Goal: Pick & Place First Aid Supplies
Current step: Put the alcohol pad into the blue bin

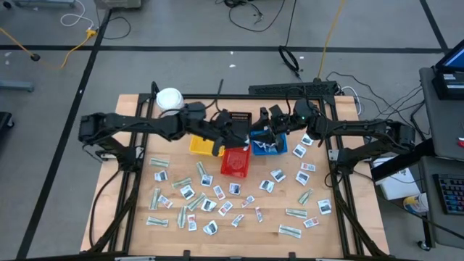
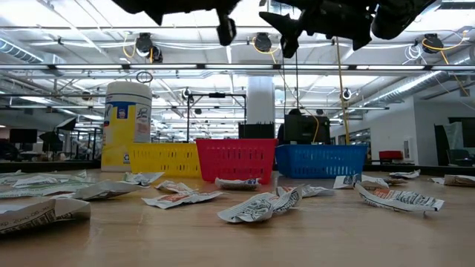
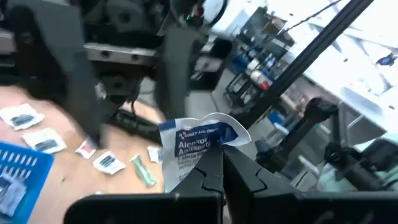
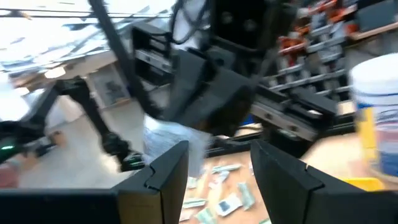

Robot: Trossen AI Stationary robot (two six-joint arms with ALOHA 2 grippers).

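My left gripper is shut on one of the first aid supplies, a white packet with blue print. It hangs high above the table, over the red tray and blue tray. My right gripper stands open just opposite, facing the left gripper and the packet, with nothing between its fingers. In the high view the two grippers meet at mid-table, the left gripper beside the right gripper. Many other packets lie flat on the near half of the wooden table. My left gripper pinches the packet's lower edge between its two fingers. The fingers point level, coming from the table's left. The crumpled packet sticks out past the fingertips, lifted clear of the table and the trays.
A yellow tray and a black tray stand beside the red and blue ones in mid-table. A white jar with a yellow label stands at the far left. The blue tray holds some packets. The table frame's black bars run along both sides.
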